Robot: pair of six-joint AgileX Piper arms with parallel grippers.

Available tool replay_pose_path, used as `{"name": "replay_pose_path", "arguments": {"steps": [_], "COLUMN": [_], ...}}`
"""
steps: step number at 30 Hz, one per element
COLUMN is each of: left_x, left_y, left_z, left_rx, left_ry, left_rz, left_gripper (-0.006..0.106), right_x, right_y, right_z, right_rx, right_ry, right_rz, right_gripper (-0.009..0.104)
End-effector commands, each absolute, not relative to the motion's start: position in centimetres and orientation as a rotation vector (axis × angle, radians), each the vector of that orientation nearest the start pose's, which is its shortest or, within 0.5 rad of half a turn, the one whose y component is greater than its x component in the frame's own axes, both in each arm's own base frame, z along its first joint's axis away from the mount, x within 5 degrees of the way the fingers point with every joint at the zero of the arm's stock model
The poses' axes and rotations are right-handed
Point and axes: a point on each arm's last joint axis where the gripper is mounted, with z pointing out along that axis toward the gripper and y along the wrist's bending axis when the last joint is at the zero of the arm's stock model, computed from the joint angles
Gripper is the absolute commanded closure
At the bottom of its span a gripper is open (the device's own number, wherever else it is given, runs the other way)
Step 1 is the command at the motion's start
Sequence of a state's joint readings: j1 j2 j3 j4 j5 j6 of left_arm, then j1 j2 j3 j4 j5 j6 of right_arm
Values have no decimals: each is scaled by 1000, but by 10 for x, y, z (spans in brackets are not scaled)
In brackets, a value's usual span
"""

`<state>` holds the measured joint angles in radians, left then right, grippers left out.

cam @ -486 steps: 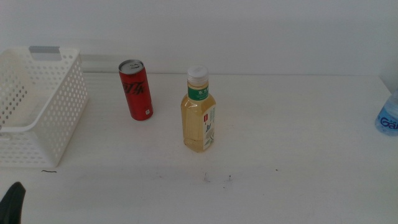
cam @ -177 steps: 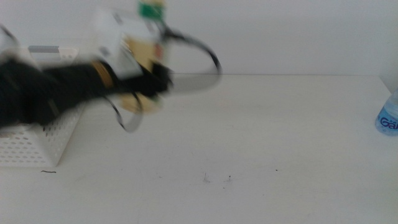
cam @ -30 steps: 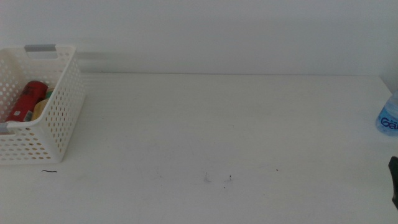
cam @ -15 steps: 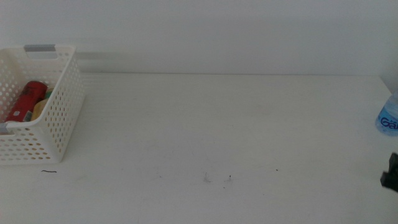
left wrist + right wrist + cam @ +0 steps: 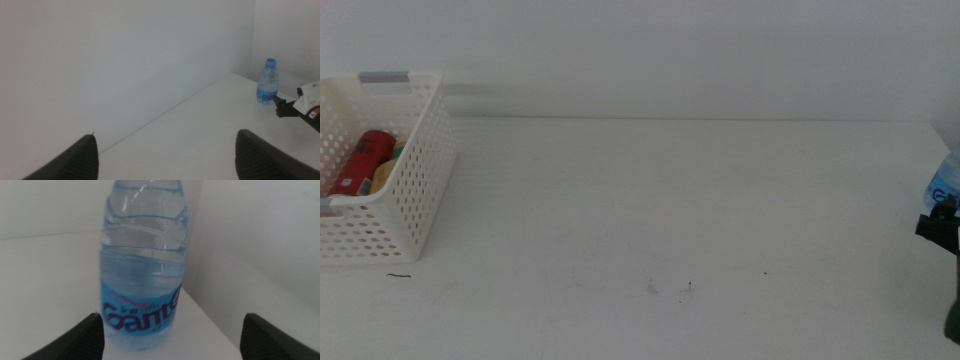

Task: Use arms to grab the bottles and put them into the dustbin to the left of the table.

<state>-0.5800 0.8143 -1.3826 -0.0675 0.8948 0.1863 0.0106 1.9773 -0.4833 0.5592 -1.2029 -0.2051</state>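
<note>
Two containers already lie in the dustbin (image 5: 405, 160) at the left edge of the middle view: the red soda can (image 5: 362, 162) on its side, with a sliver of the yellowish tea bottle (image 5: 385, 175) showing beside it behind the perforated wall. One bottle is still out on the white bench (image 5: 660, 200): the small clear water bottle (image 5: 946, 186), standing upright at the far right edge of the frame. The right pincer (image 5: 172, 342) sits close in front of it, jaws spread wide to either side of the blue label and not touching it; in the middle view only a dark part of that arm shows at the right edge, just below the bottle. The left pincer (image 5: 167, 155) hangs open and empty, looking across the bench toward the distant bottle and the other arm's white wrist block (image 5: 306, 102).
</note>
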Motion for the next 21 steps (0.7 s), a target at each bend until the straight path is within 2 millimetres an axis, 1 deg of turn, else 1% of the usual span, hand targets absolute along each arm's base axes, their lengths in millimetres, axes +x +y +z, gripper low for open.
{"name": "replay_pose_path", "arguments": {"steps": [1,6,11,15,18,21], "left_x": [86,86,86,86,86,86], "left_y": [-63,-63,-63,-63,-63,-63], "left_z": [506,506,506,506,506,506], "left_rx": [678,678,678,679,679,679], "left_ry": [1674,1674,1674,1673,1673,1673], "left_rz": [-367,-367,-367,-366,-366,-366], "left_gripper": [7,7,7,7,7,7], "right_x": [299,322,334,347,360,368], "right_y": [-46,-48,-56,-61,-62,-65], "right_z": [99,91,84,85,82,81], "right_rx": [365,355,376,377,370,369], "right_ry": [1764,1746,1737,1702,1734,1749], "right_rz": [-519,-548,-563,-557,-528,-532], "right_gripper": [3,3,3,3,3,4]}}
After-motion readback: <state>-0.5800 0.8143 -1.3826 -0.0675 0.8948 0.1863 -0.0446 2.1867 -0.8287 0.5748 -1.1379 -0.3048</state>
